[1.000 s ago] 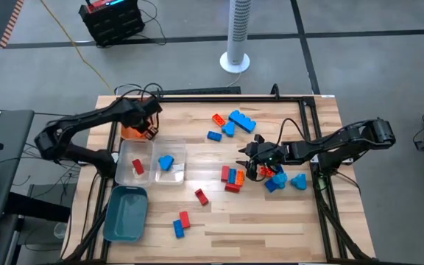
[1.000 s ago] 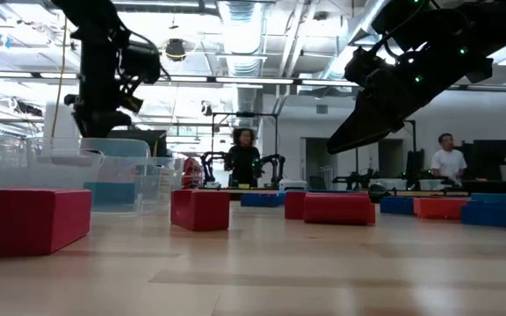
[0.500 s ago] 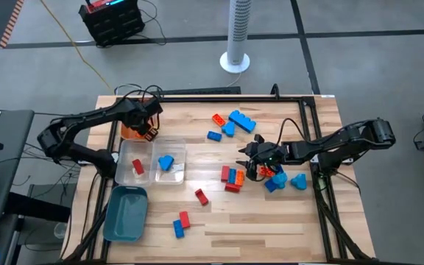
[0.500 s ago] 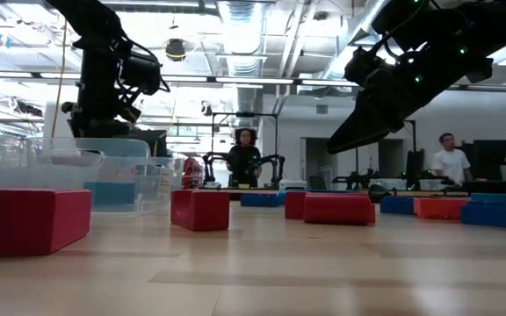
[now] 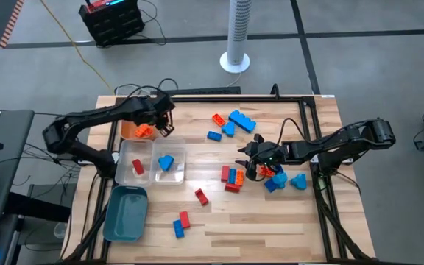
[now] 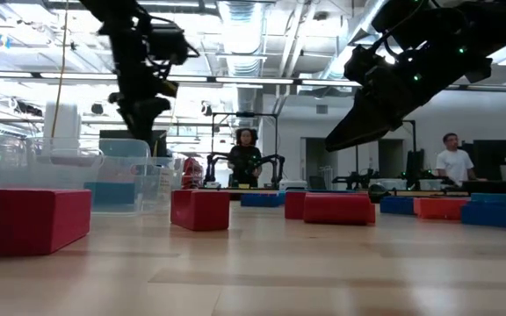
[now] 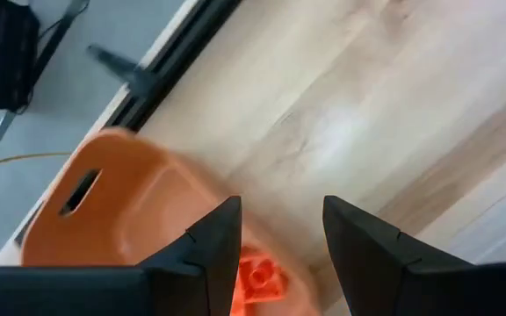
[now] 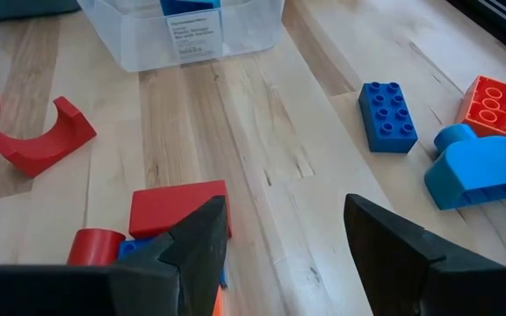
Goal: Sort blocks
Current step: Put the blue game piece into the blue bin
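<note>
- Since a second ago my left gripper (image 5: 164, 122) has swung off the orange plastic tray (image 5: 129, 130) toward the table's middle, fingers parted and empty.
- At least two small orange bricks lie in that tray, so I judge that drop done.
- My right gripper (image 5: 250, 168) hangs unmoved over the red, blue and orange bricks (image 5: 232, 177) at mid-table, fingers apart, holding nothing.
- Many bricks remain loose; more picks needed.

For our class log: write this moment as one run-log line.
left tool: open, empty, beside orange tray | orange blocks: in tray | right tool: open over block cluster
</note>
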Robot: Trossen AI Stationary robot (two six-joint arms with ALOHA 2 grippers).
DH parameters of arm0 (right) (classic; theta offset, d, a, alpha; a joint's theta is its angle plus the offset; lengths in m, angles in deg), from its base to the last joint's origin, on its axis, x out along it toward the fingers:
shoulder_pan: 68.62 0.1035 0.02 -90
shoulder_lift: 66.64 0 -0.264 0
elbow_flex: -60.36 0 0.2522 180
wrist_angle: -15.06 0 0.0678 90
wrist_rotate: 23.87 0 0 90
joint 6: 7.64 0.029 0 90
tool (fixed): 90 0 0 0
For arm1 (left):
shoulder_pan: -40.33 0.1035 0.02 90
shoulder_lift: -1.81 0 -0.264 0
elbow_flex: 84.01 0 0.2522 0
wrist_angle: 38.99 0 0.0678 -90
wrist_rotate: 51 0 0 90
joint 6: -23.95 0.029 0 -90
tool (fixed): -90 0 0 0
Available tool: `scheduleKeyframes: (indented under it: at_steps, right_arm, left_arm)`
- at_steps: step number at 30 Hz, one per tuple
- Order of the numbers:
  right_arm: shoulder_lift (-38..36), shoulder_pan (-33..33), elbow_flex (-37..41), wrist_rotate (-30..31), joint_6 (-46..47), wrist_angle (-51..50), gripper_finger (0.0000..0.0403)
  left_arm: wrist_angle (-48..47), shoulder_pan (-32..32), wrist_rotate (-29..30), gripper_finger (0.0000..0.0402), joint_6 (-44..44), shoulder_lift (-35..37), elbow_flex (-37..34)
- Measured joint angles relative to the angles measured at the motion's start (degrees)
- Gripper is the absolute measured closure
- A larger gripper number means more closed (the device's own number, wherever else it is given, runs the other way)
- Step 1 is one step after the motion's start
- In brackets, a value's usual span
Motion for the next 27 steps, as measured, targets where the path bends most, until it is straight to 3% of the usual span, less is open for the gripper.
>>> scheduleKeyframes:
  at_steps: [10,17,27]
  right_arm:
    - [0.0,0.07,0.0,0.0,0.16,0.05,0.0164]
    - [0.0,0.07,0.0,0.0,0.12,-1.51,0.0164]
    - [0.0,0.07,0.0,0.0,-0.33,-2.61,0.0164]
  left_arm:
    - [0.23,-4.54,-3.94,0.0244,5.37,-19.49,14.79]
    - [1.29,-8.71,-13.6,0.0244,16.33,-29.24,25.96]
    - [11.31,-13.72,-14.09,0.0241,26.28,-35.23,27.3]
